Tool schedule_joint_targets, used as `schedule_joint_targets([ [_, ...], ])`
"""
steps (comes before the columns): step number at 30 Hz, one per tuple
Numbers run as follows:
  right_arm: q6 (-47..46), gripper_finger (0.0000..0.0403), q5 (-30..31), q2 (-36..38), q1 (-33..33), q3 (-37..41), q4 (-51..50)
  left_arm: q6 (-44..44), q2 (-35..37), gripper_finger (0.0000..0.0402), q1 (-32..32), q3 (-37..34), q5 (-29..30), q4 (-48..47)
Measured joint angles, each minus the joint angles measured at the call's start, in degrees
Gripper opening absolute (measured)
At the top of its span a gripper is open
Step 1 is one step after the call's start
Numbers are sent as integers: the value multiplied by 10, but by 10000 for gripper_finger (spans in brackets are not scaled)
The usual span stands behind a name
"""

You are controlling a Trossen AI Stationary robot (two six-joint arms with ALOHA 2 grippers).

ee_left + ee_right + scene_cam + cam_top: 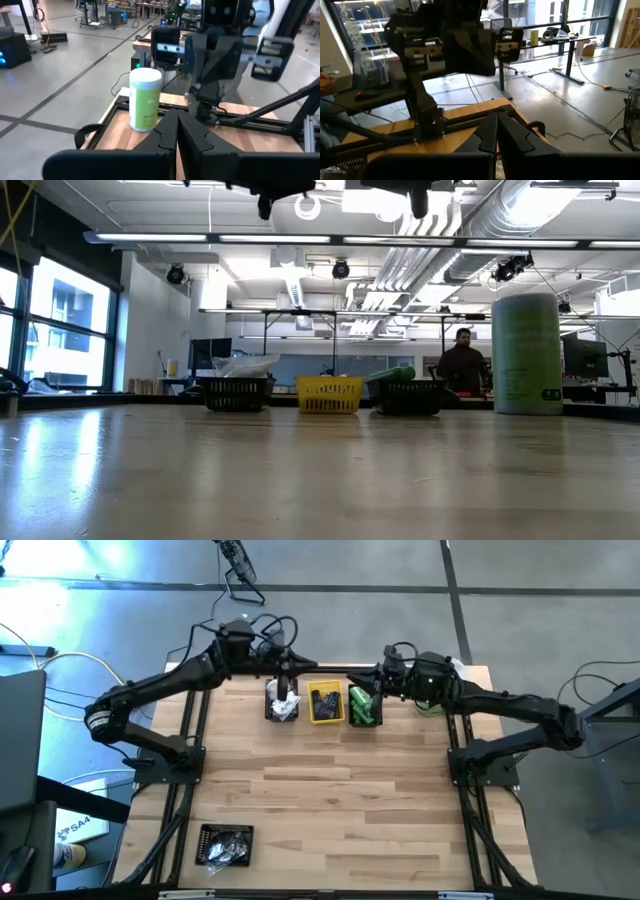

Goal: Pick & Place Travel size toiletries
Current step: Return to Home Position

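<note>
Three small bins stand in a row by the table's far edge. The left black bin (283, 702) holds white packets, the yellow bin (326, 705) holds dark pieces, and the right black bin (363, 708) holds green bottles (392, 374). A fourth black bin (226, 844) with mixed toiletries sits near the front left. My left gripper (288, 668) is shut and level, high above the left bin, with nothing between its fingers (170, 131). Facing it, my right gripper (383, 677) hangs shut above the right bin, its fingers (490, 131) bare.
A big pale-green cylinder with a white lid (145, 99) stands upright on the far right of the table (527, 352), under my right arm. Bare wood lies across the table's middle (330, 790). A person (463, 365) is in the room beyond the far edge.
</note>
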State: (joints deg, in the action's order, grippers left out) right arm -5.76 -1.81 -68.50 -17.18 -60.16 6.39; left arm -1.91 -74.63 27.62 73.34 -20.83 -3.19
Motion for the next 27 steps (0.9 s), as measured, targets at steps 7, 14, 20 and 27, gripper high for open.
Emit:
schedule_joint_targets([
  [7, 1, 3, -13, 33, 4, 0, -32, 1, 0, 1, -37, 0, 24, 0],
  [14, -4, 3, -12, 50, 4, 0, -34, 1, 0, 1, -53, 0, 21, -6],
  [20, -4, 4, -13, 51, 4, 0, -34, -1, -1, 1, -52, 0, 21, -36],
  [27, 55, 5, -11, 42, 2, 0, -51, 31, -1, 1, -52, 0, 31, -59],
])
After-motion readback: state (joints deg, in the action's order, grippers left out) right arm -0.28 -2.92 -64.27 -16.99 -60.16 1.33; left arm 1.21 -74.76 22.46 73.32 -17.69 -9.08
